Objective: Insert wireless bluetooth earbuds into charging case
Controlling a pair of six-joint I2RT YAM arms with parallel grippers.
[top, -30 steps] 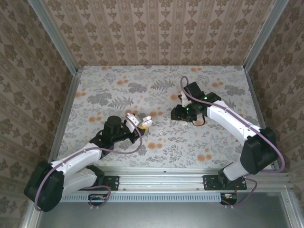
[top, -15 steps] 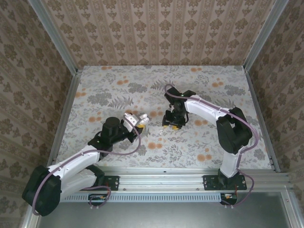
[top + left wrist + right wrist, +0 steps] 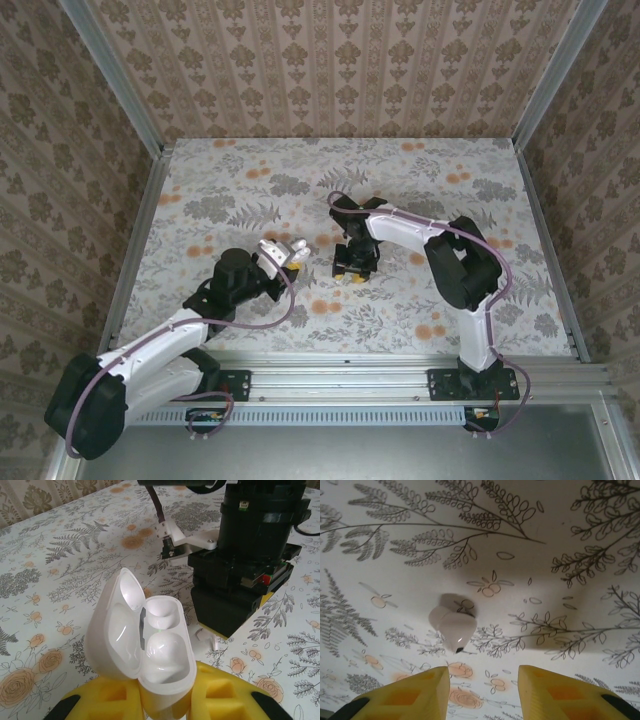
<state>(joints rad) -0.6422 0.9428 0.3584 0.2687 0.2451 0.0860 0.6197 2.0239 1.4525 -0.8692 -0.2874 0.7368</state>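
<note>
Shows one white earbud (image 3: 452, 625) lying loose on the floral tablecloth (image 3: 560, 540), bulb and short stem both flat to the cloth, just ahead of the right gripper (image 3: 482, 690). Looks tiny, light and hard, with a glossy rounded shell; likely to squirt out of a pinch on the curve, or to skid off under a nudge. Best taken across the bulb where it is widest, or along the stem, with the yellow pads (image 3: 410, 692) low against the cloth and closing gently. Finds the right gripper's jaws spread with nothing between them, poised over the bud, which sits nearer one pad than the other. Close by, has the charging case (image 3: 160, 655) pinched at its base in the left gripper (image 3: 162, 700), jaws pressed onto it, lid (image 3: 117, 625) tipped back and the inside facing up. Seems smooth and stiff too, so could twist in the grip if pushed hard. Cannot tell whether a bud already sits inside
</note>
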